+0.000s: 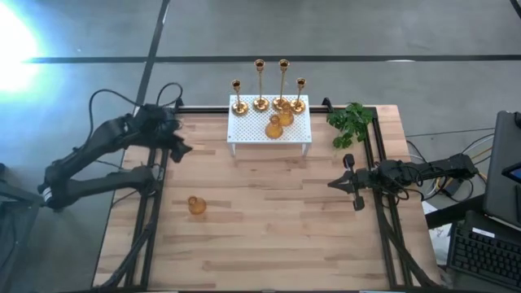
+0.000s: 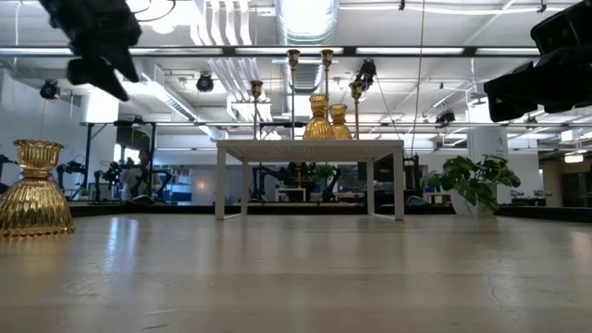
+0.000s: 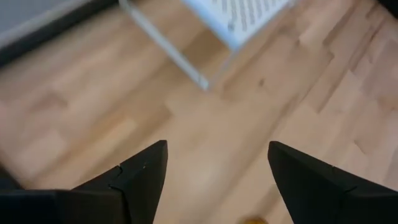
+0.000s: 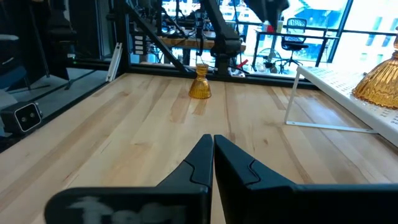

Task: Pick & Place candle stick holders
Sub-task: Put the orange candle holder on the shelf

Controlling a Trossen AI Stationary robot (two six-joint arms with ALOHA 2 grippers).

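Several gold candle stick holders stand on the white perforated stand at the table's far middle: tall thin ones along its far edge and two squat ones in front of them. One squat gold holder stands alone on its base on the table at the left, also in the low view and the right wrist view. My left gripper is open and empty, raised above the table's far left, between the stand and the lone holder. My right gripper is shut and empty by the table's right edge.
A green leafy sprig lies at the far right, beside the stand. Black rails run along the table's left and right edges. Bare wood lies across the middle and near part of the table.
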